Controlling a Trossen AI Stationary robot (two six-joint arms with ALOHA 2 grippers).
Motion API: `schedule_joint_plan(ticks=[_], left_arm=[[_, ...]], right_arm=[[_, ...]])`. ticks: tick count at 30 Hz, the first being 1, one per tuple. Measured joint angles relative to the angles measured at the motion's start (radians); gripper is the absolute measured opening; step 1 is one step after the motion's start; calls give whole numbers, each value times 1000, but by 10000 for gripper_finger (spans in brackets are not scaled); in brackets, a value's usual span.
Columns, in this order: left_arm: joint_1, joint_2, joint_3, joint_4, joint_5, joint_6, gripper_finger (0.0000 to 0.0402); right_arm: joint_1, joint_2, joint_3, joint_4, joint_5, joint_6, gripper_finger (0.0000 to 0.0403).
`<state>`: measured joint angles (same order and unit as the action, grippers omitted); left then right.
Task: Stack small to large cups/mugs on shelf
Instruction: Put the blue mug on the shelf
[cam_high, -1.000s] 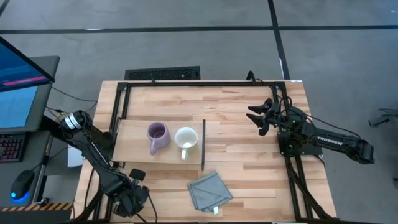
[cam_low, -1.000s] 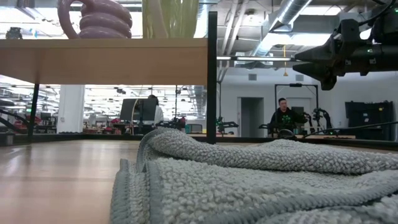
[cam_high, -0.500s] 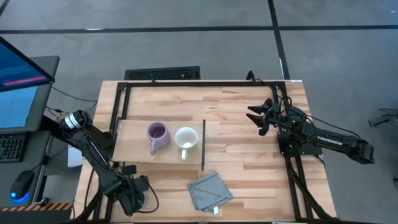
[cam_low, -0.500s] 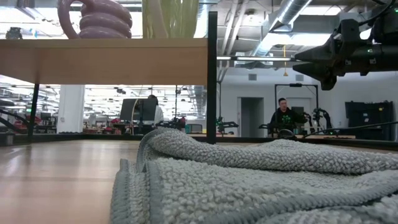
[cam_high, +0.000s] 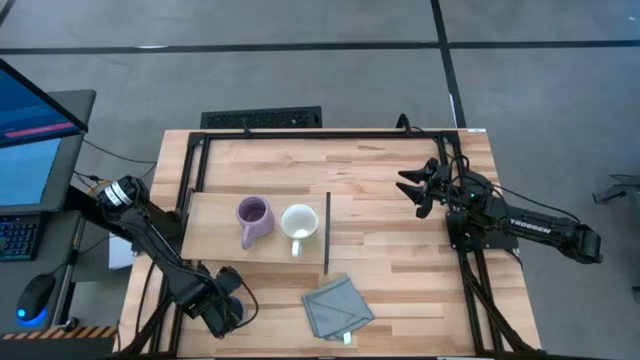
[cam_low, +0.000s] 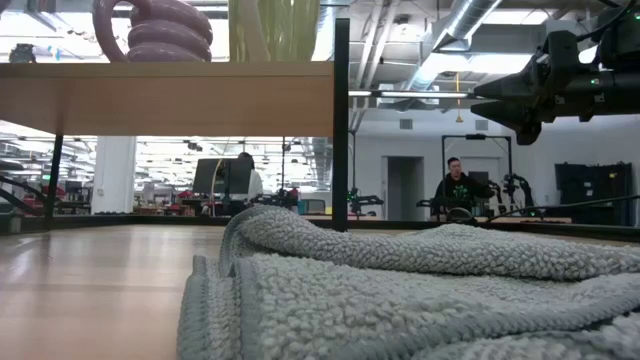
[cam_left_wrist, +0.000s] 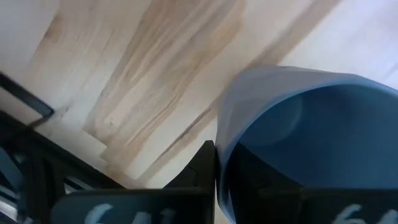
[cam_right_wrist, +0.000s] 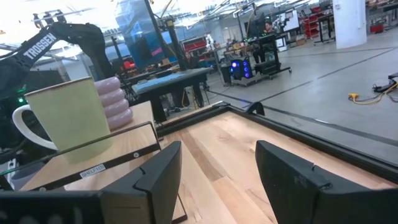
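Blue-grey mug sits clamped in the left tool near the table's front edge; right tool gapes empty.

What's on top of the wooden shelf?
Two mugs stand on the shelf: a purple mug and a white mug beside it. Both look empty from above. Whatever lies under the shelf board is hidden.

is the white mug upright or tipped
Upright: the white mug stands on the shelf, its round mouth facing straight up beside the purple mug.

The shelf carries the purple mug and white mug; a cloth lies on the table.
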<state>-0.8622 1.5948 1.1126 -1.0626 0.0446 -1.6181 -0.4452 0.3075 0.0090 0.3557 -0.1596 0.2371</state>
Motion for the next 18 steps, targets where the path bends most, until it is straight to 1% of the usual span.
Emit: schedule_joint_plan(ticks=[3,8,12,16,18], left_arm=[[7,0,0,-1,-4,-84,6],[8,1,-1,0,-55,-243,6],[5,1,-1,2,-60,-361,6],[-4,3,19,-20,-61,-430,6],[-13,1,41,-62,-61,-461,5]], right_arm=[[0,0,0,0,0,0,230],[0,0,0,0,0,0,230],[0,0,0,0,0,0,230],[0,0,0,1,0,0,230],[0,0,0,1,0,0,230]])
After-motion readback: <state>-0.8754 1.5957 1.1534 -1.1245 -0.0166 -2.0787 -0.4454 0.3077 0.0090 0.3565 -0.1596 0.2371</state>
